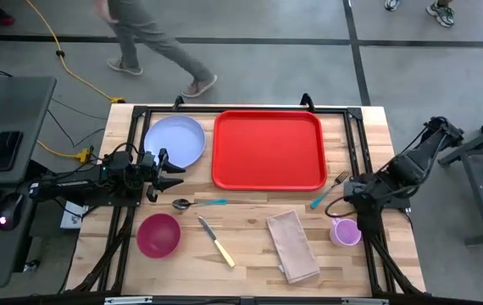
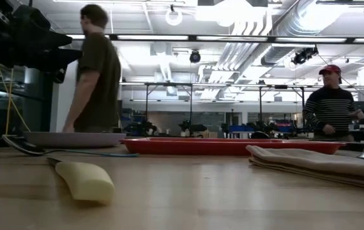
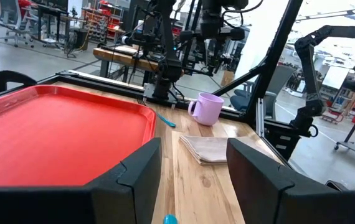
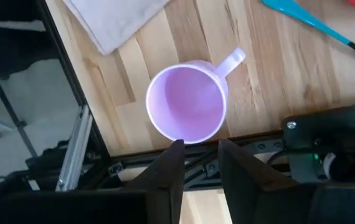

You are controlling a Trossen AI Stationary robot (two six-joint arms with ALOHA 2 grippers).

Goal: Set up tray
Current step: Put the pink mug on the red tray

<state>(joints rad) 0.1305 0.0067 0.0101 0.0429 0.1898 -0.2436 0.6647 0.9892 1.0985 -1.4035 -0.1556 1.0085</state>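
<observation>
The red tray (image 1: 269,150) lies flat at the table's far middle; it also shows in the left wrist view (image 3: 59,137) and the low view (image 2: 233,145). A lavender plate (image 1: 174,140) lies to its left. My left gripper (image 1: 169,176) is open and empty, level above the table near the plate's near edge, pointing toward the right edge (image 3: 193,180). My right gripper (image 1: 353,207) is above the lavender mug (image 1: 345,231), pointing down. Its fingers (image 4: 199,158) stand a little apart over the mug's rim (image 4: 187,102) and touch nothing that I can see. The mug stands upright on its base.
On the near half lie a magenta bowl (image 1: 158,235), a blue-handled spoon (image 1: 197,202), a yellow-handled knife (image 1: 216,241) and a folded tan napkin (image 1: 292,246). A blue-handled fork (image 1: 328,191) lies right of the tray. People are in the room beyond the table.
</observation>
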